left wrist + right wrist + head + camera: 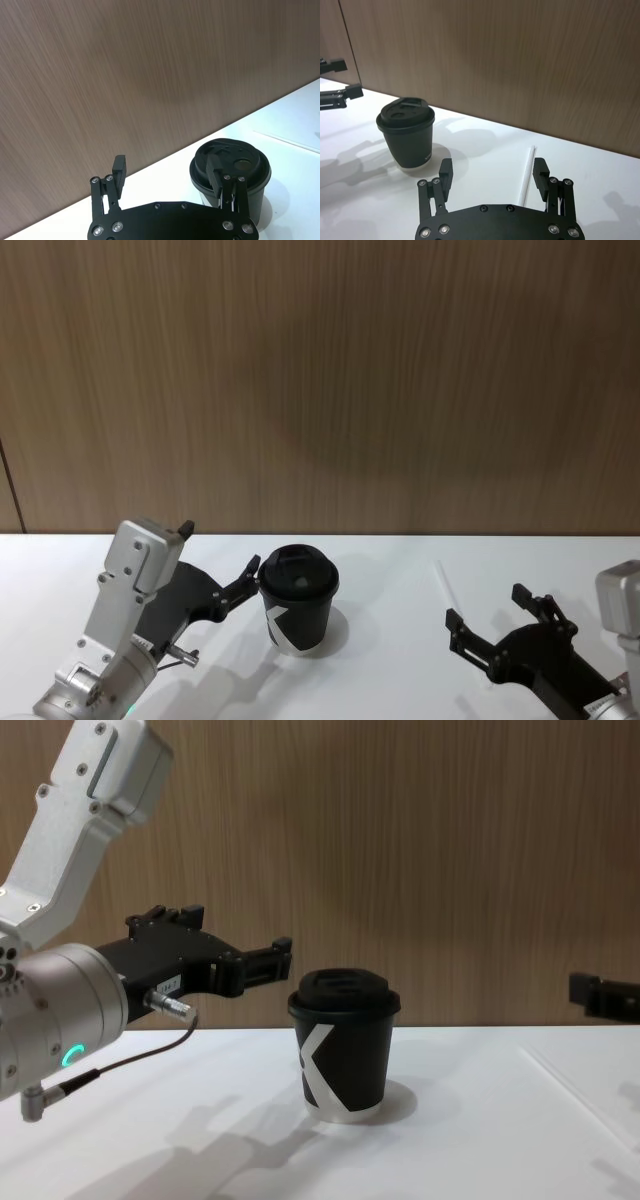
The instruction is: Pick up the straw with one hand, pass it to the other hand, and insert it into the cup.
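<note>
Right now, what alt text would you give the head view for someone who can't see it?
A black lidded cup stands on the white table, the open left gripper close on its left. The open right gripper sits at lower right, with the white straw lying flat just beyond it, before a wood-panel wall.

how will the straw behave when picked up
The straw looks thin and round, so it will probably roll if nudged. Lying flat on the table, it may be awkward to pinch, and it seems light.
</note>
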{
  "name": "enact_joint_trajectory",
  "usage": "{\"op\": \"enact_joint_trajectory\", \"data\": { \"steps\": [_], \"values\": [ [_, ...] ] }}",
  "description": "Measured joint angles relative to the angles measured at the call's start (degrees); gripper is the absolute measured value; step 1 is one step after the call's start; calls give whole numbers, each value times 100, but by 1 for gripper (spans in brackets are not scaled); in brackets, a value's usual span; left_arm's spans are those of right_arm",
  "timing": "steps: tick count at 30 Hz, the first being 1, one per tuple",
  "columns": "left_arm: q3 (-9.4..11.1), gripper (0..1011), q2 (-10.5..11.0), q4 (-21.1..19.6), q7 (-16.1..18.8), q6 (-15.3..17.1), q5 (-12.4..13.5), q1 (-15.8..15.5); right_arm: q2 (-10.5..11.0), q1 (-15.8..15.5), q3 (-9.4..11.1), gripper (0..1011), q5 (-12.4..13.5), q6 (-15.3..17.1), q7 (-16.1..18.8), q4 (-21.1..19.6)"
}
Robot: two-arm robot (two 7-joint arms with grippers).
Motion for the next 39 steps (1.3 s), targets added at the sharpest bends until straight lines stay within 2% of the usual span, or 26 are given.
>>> {"op": "enact_joint_trajectory", "data": {
  "steps": [11, 28, 39],
  "values": [
    [0, 1003, 0, 0, 0, 0, 0, 0, -3, -7, -39, 1001, -169, 34, 6, 165],
    [0, 1003, 0, 0, 0, 0, 0, 0, -318, 160, -33, 1001, -200, 389, -152, 565],
    [0, 1003, 0, 0, 0, 0, 0, 0, -323, 322, -82, 1001, -274, 417, -43, 822]
  ]
}}
